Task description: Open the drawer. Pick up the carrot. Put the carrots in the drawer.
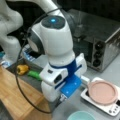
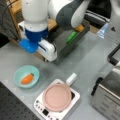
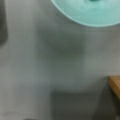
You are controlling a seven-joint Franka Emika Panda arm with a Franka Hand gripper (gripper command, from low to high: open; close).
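Drawer (image 2: pixel 65 44) open, carrot (image 2: pixel 27 78) loose in bowl (image 2: pixel 18 73), gripper (image 2: pixel 49 51) near; finger state untellable; a rim strike could tip the bowl.

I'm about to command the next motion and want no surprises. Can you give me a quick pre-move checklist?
1. Drawer pulled out: ok.
2. Carrot located: ok, it lies in the teal bowl.
3. Carrot held: not ok, it is apart from the gripper.
4. Gripper open: cannot tell.
5. Room in the drawer: ok, there is bare floor beside the green vegetable.
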